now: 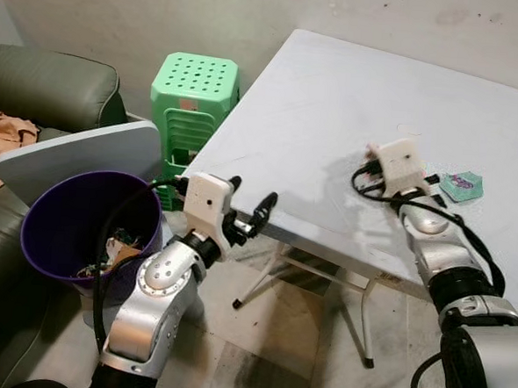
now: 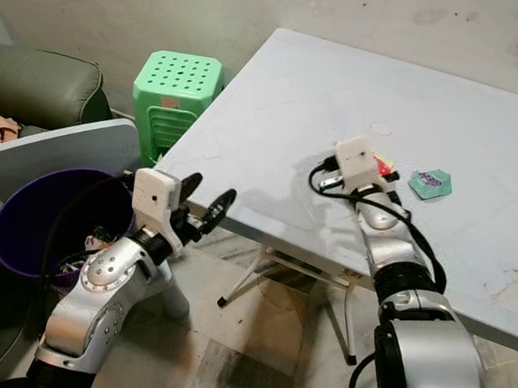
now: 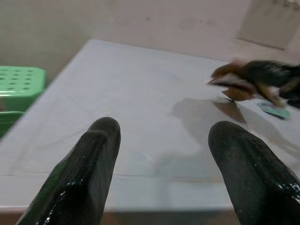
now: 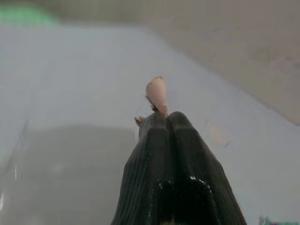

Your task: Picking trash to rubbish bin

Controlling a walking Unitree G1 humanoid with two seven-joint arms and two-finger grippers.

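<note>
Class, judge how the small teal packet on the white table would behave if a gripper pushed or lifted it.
The teal packet lies flat and thin, so it probably slides rather than rolls. It looks light, likely a floppy wrapper. Lying low on the table, it may be awkward to pinch.

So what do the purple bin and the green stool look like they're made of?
Purple bin: apparently moulded plastic with a smooth, faintly glossy wall and a rolled rim. Green stool: likely injection-moulded plastic, matte, given its uniform colour, the grid of round holes in its seat and its ribbed sides.
</note>
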